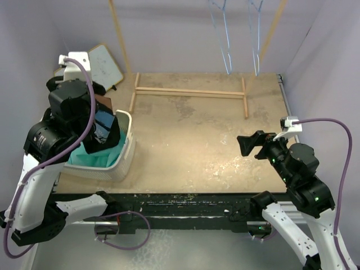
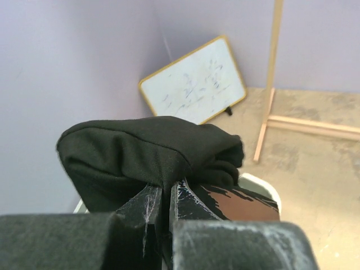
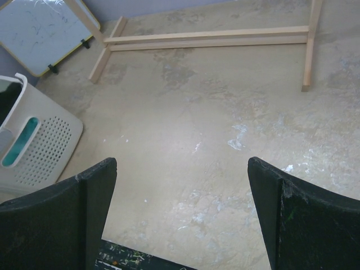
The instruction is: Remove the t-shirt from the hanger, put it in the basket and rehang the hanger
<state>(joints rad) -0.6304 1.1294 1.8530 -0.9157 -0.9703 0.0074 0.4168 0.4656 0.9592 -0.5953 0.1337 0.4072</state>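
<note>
The black t-shirt (image 1: 108,134) (image 1: 103,119) is bunched in my left gripper, which is shut on it just above the white laundry basket (image 1: 127,151). In the left wrist view the shirt (image 2: 152,152) folds over the closed fingers of the gripper (image 2: 165,197), with the basket rim (image 2: 262,183) below. Two light blue wire hangers (image 1: 226,48) hang bare at the back, above the table. My right gripper (image 1: 248,144) is open and empty over the table's right side; in its wrist view (image 3: 181,169) only bare tabletop lies between the fingers.
A teal cloth (image 1: 99,158) lies in the basket. A wooden rack base (image 1: 191,91) stands at the back of the table. A small whiteboard (image 1: 107,64) leans against the left wall. The table's front edge runs just before the arm bases.
</note>
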